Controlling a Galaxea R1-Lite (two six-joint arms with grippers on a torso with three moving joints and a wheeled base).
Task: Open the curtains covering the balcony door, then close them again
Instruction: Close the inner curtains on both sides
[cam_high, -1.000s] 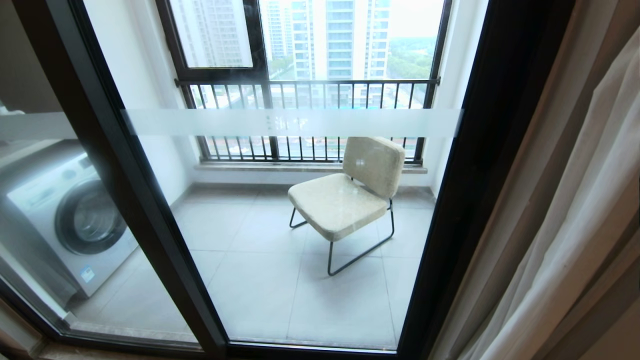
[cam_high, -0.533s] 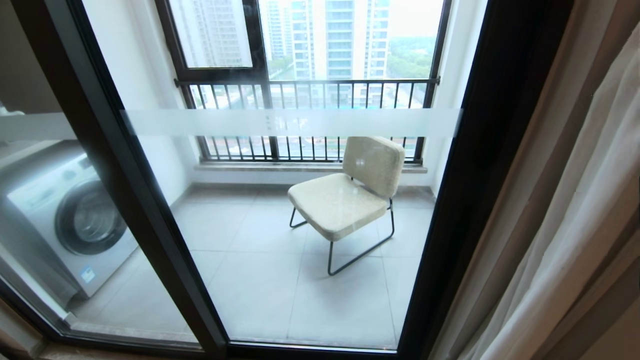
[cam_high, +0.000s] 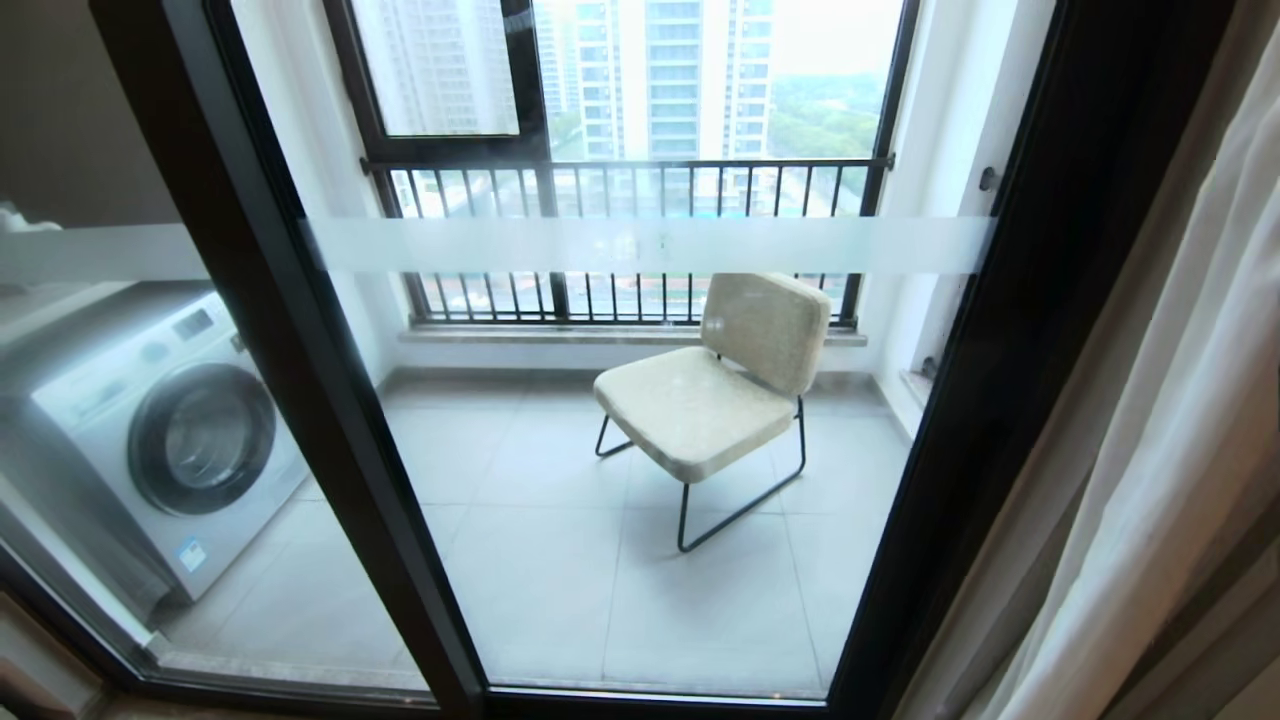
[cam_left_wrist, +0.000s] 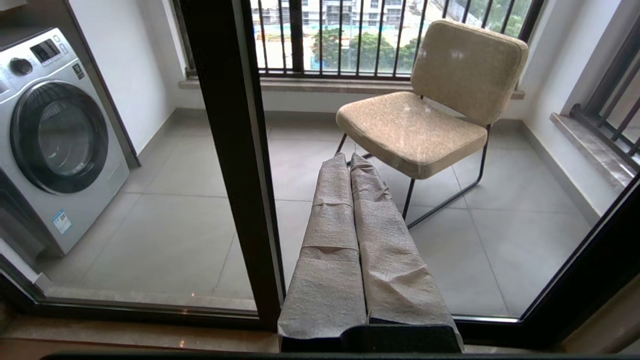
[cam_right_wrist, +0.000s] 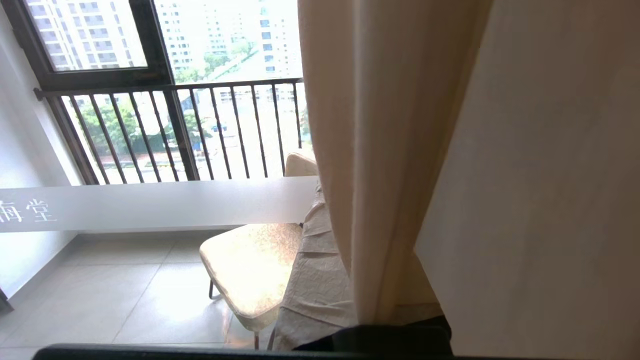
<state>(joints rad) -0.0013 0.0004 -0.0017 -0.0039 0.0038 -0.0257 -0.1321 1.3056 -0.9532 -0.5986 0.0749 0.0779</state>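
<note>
Two cream-beige curtains (cam_high: 1130, 420) bunched right, pleated, balcony door (cam_high: 640, 450) glass uncovered

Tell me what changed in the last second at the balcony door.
The whole head view slid to the right, so the camera moved, not the things. The curtains stay bunched at the right of the balcony door, its glass uncovered; chair and washing machine kept their places on the balcony.

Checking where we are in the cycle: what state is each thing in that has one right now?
curtains: drawn aside to the right, glass uncovered
balcony door: shut
washing machine: porthole door closed
left gripper: shut, empty
right gripper: shut on curtains
</note>
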